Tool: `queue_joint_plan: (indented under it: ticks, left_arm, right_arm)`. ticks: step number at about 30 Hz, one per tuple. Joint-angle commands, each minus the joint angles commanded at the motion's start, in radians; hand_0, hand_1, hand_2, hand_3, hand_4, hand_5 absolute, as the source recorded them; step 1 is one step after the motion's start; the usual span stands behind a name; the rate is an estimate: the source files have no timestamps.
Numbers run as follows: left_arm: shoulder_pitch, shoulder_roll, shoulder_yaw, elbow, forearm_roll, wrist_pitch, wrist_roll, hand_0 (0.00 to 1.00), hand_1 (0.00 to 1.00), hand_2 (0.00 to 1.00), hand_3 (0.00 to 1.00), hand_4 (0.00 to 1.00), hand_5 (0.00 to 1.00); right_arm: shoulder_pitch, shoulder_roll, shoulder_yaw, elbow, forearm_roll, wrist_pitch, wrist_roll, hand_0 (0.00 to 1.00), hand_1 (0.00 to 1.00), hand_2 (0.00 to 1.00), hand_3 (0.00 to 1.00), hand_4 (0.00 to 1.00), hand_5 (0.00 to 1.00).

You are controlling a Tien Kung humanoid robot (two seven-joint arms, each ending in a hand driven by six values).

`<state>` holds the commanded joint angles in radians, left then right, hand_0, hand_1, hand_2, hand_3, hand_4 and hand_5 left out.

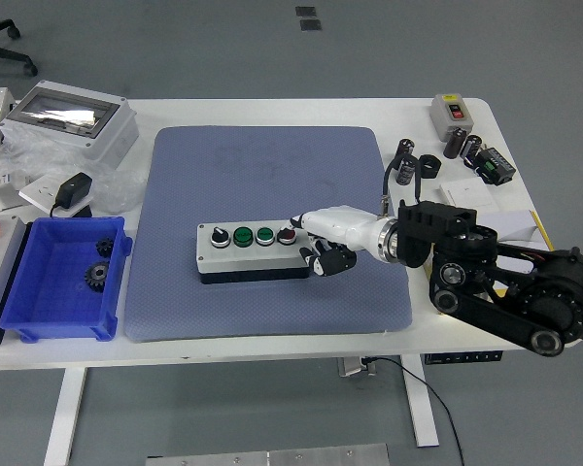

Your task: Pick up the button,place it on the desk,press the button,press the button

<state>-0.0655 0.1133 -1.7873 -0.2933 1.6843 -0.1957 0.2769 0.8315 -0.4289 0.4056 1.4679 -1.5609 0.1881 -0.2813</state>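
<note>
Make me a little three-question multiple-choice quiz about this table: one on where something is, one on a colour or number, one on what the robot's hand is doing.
1. Where does the button box sit?
A. in the blue bin
B. on the blue-grey mat
C. on the bare table corner

2. How many green buttons does the box carry?
A. none
B. two
C. four

3. What is the right hand doing?
A. one finger on the red button
B. lifting the box
C. resting off the mat

Answers:
1 B: the box lies on the mat, right of the blue bin.
2 B: the two green buttons sit between a black knob and the red button.
3 A: its fingertip meets the red button while the other fingers curl beside the box.
</note>
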Motion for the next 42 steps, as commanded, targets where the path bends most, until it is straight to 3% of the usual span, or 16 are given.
queue_joint_plan:
  ticks: [9,29,35,39,42]
  left_arm:
    - [-0.001,-0.001,-0.002,0.0,0.003,-0.003,-0.001,0.511,0.471,0.47,0.678,0.002,0.002]
    - [-0.001,0.0,0.0,0.0,-0.002,-0.003,-0.003,0.513,0.473,0.472,0.682,0.002,0.002]
    - [0.001,-0.001,0.001,0.0,-0.003,-0.003,-0.004,0.513,0.472,0.472,0.681,0.002,0.002]
    - [0.002,-0.003,0.004,0.001,-0.009,-0.001,-0.005,0.513,0.472,0.472,0.681,0.002,0.002]
    - [0.005,-0.005,0.009,0.001,-0.015,0.003,-0.004,0.513,0.473,0.472,0.68,0.002,0.002]
  right_arm:
    - [-0.01,-0.01,0.042,0.0,0.012,-0.007,0.019,0.002,0.08,0.152,0.834,0.226,0.002]
    - [-0.036,-0.003,-0.004,-0.029,0.003,-0.012,0.009,0.002,0.08,0.148,0.809,0.26,0.002]
    - [-0.046,-0.023,0.073,0.005,0.049,-0.035,0.055,0.002,0.08,0.148,0.805,0.266,0.002]
    - [-0.101,-0.045,0.168,0.068,0.141,-0.098,0.139,0.002,0.08,0.148,0.805,0.266,0.002]
    - [-0.168,-0.035,0.248,0.084,0.121,-0.193,0.209,0.002,0.08,0.146,0.804,0.271,0.002]
